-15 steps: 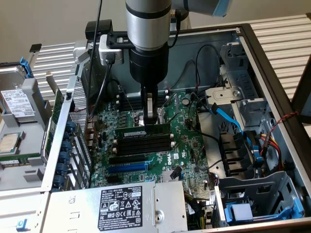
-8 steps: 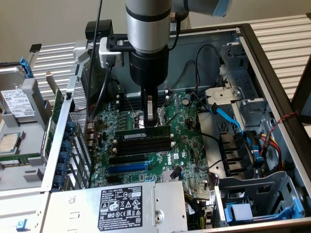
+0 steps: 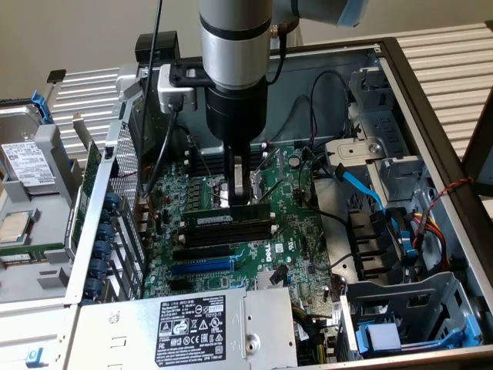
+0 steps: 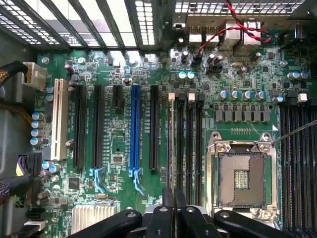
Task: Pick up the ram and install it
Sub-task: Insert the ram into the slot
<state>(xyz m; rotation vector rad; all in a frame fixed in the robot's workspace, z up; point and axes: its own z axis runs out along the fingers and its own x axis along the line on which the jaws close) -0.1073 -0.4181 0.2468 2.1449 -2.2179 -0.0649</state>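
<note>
The ram (image 3: 219,219) is a narrow green stick with black chips and a white label. It stands on its long edge, along the nearest of the black memory slots (image 3: 231,231) on the motherboard (image 3: 296,247). My gripper (image 3: 241,202) comes straight down onto the stick's top edge and is shut on it near its middle. In the wrist view the ram (image 4: 172,139) is a thin edge-on line beside the black slots with white clips (image 4: 189,134), and the gripper (image 4: 172,196) pinches it. Whether the stick is seated in the slot I cannot tell.
A blue expansion slot (image 3: 202,266) (image 4: 135,129) lies beside the memory slots. The open CPU socket (image 4: 242,173) sits on the other side. The power supply (image 3: 204,324), a metal drive cage (image 3: 385,162), blue cables (image 3: 362,189) and the case walls crowd the board.
</note>
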